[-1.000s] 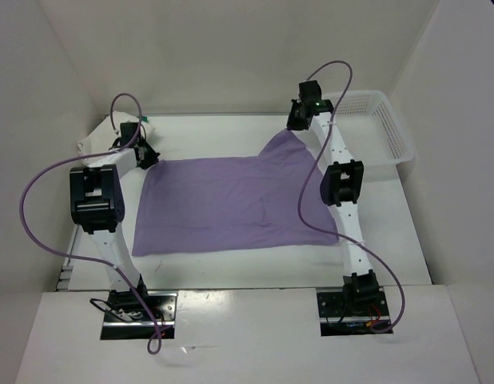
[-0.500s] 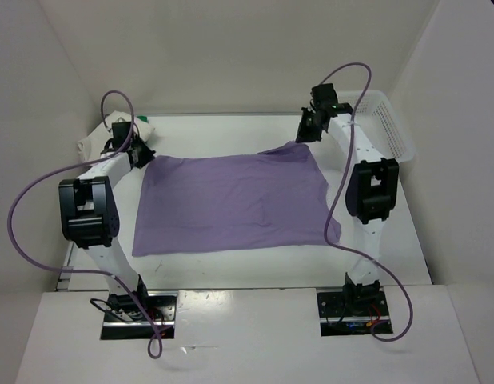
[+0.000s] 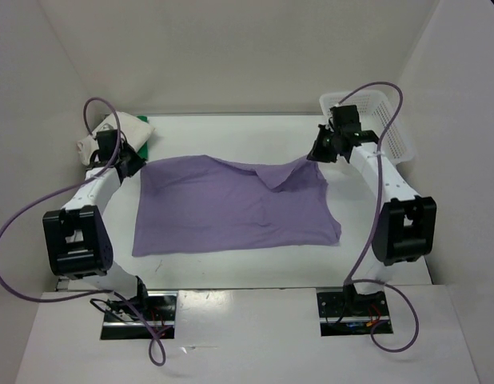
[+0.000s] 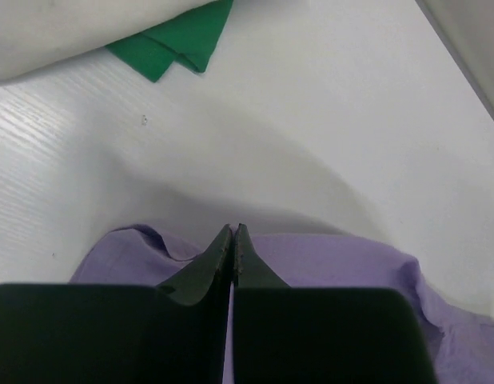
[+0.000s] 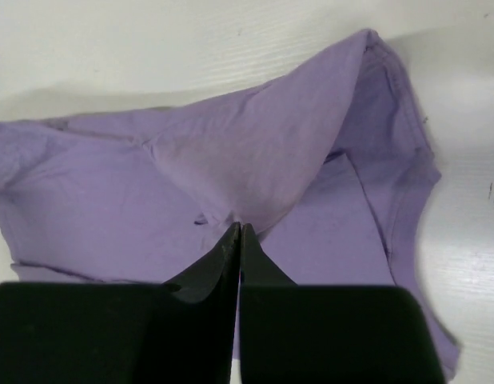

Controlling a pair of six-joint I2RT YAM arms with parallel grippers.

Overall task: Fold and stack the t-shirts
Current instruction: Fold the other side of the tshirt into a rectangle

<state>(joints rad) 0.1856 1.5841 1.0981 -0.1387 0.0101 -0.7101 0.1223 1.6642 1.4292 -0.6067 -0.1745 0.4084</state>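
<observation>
The lavender t-shirt lies spread on the white table. My left gripper is shut on its far left corner; in the left wrist view the closed tips pinch the purple edge. My right gripper is shut on the far right corner and holds it up, so a raised fold runs to the tips. The folded white shirt lies on the green shirt at the far left. Both also show in the left wrist view: the white shirt and the green shirt.
A white mesh basket stands at the far right corner, just behind my right wrist. White walls enclose the table on three sides. Both arms' elbows hang out past the table's left and right sides.
Both elbows have swung outward and toward the near edge. My right gripper has moved right and nearer with the shirt corner. My left gripper has shifted slightly left. The shirt's far edge now has a raised fold.
</observation>
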